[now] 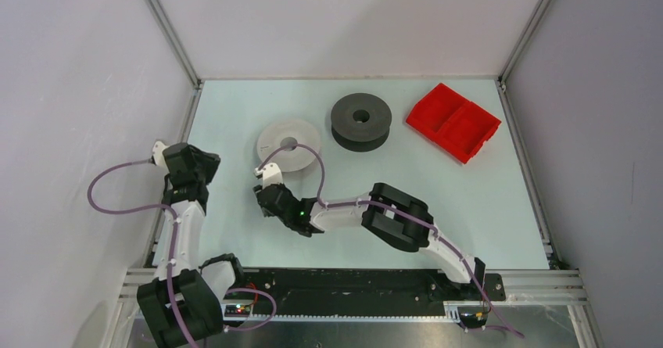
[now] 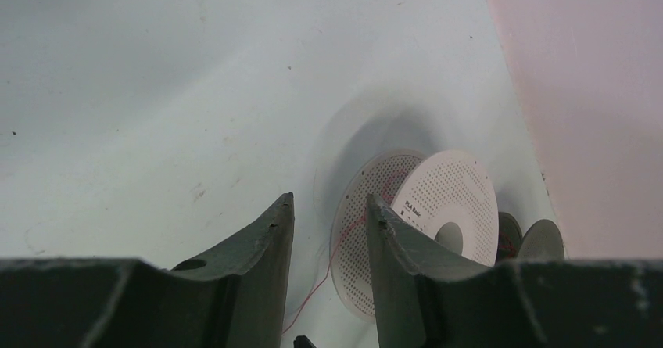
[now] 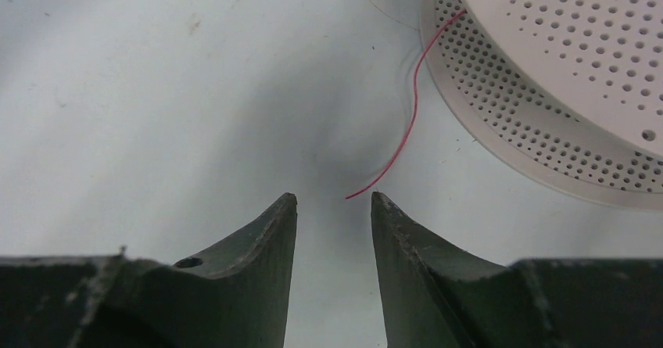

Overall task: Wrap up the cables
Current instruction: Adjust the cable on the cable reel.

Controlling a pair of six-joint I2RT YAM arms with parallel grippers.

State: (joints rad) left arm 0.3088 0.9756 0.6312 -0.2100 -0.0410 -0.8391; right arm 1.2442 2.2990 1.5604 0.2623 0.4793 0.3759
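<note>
Pale table [image 3: 156, 90]: red strand [image 3: 406, 121] trails from white spool [image 3: 563, 90] toward empty parted right fingers [image 3: 266, 246]; left fingers [image 2: 258, 270] same.

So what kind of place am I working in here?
Probably a lab robot test cell: plain white panels on aluminium framing box in a pale table holding a white spool, a dark grey spool and a red tray.

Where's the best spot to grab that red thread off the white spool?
Grip the red thread near its loose tip, which lies on the table just ahead of the right pincer. Come down from above, straddling it crosswise: it is hair-thin and seems to lie flat, and farther up it curves against the rim of the white spool.
</note>
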